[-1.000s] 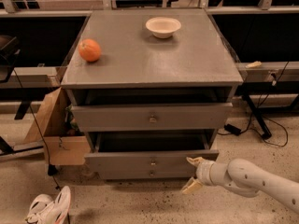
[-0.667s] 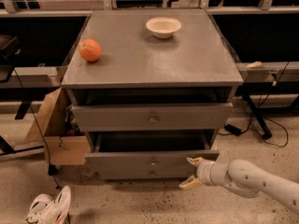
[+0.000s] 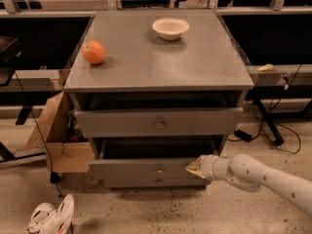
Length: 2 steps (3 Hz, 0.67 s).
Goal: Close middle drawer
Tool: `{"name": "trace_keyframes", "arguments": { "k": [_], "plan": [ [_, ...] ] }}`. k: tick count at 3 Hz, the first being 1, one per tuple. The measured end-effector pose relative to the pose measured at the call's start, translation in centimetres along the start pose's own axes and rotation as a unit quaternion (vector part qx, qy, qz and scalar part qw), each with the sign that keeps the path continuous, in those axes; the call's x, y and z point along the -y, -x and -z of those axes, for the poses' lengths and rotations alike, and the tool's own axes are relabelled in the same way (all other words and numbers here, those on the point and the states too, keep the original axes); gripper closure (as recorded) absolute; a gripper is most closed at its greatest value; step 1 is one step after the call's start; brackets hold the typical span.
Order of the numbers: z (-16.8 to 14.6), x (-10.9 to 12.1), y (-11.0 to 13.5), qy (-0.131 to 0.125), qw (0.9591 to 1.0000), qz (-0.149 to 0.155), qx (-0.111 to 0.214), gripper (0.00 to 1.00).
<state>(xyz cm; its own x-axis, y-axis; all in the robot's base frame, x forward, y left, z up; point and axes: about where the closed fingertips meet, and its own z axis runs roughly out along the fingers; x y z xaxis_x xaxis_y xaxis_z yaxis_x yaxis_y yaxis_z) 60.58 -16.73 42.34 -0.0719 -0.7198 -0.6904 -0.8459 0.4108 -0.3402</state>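
Grey middle drawer (image 3: 139, 169) sits pulled out below the cabinet's (image 3: 195, 67) top one, front running left-right, my tool (image 3: 194, 166) at its right end beside the knob (image 3: 159, 170), open or closed I can't tell, so the push goes straight inward.

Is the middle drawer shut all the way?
No, the middle drawer sticks out, a dark gap showing behind its front, with the gripper at its right end.

white arm (image 3: 273, 179) extended from lower right, gripper (image 3: 193, 166) pointing left
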Motion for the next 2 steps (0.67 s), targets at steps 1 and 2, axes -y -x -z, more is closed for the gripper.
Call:
{"name": "trace_keyframes", "arguments": {
  "k": [1, 2],
  "plan": [
    [-0.03, 0.21, 0.12, -0.003, 1.0, 0.002, -0.001, 0.89],
    [-0.29, 0.8, 0.38, -0.008, 0.9999, 0.006, -0.002, 1.0]
  ]
}}
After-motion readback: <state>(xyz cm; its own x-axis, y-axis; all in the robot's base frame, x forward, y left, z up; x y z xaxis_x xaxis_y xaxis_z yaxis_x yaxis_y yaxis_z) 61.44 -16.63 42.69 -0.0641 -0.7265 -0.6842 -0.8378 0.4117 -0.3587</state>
